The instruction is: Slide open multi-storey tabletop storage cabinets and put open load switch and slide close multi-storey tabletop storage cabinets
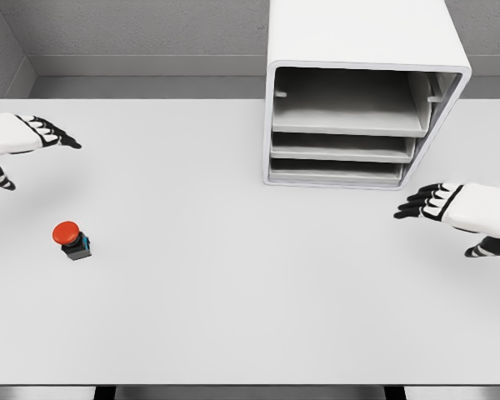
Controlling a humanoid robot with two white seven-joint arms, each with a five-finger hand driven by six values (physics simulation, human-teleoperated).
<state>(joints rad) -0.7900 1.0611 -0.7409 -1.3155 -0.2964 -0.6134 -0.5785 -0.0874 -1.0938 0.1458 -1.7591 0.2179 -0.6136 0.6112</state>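
A white multi-storey cabinet (362, 92) stands at the back right of the table, its front showing three stacked trays pushed in. The load switch (71, 239), a red mushroom button on a small black and blue base, stands upright at the left of the table. My left hand (33, 146) hovers at the far left edge, above and behind the switch, fingers spread and holding nothing. Just right of the cabinet's lower front corner, my right hand (450, 212) is open, its fingertips (410, 210) pointing left and a short gap away from the cabinet.
The white table (233, 292) runs wide between the switch and the cabinet. Its front edge lies near the bottom of the picture. A grey wall rises behind the cabinet.
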